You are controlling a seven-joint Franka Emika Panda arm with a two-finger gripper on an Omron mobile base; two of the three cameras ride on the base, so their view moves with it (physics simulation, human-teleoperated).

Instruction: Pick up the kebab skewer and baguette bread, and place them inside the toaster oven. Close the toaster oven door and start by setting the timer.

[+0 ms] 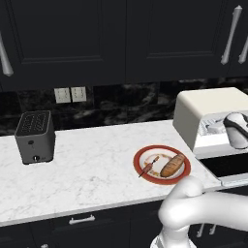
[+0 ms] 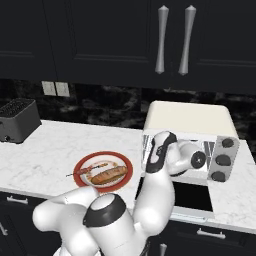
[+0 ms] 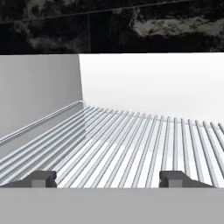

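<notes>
The kebab skewer (image 1: 149,166) (image 2: 91,169) and the baguette bread (image 1: 173,165) (image 2: 108,175) lie side by side on a red-rimmed plate (image 1: 137,162) (image 2: 128,167). To their right stands the cream toaster oven (image 1: 208,104) (image 2: 187,117). Its door (image 1: 227,165) (image 2: 194,196) is folded down flat. My hand is at the oven's mouth. In the hand view my gripper (image 3: 107,179) is open over the wire rack (image 3: 131,144), with nothing between its fingers.
A dark grey slot toaster (image 1: 35,136) (image 2: 17,120) sits at the counter's far left, under wall outlets (image 1: 70,94). The oven's knobs (image 2: 222,160) line its right side. Dark cabinets with long handles (image 2: 162,40) hang overhead. My own arm crosses in front of the plate.
</notes>
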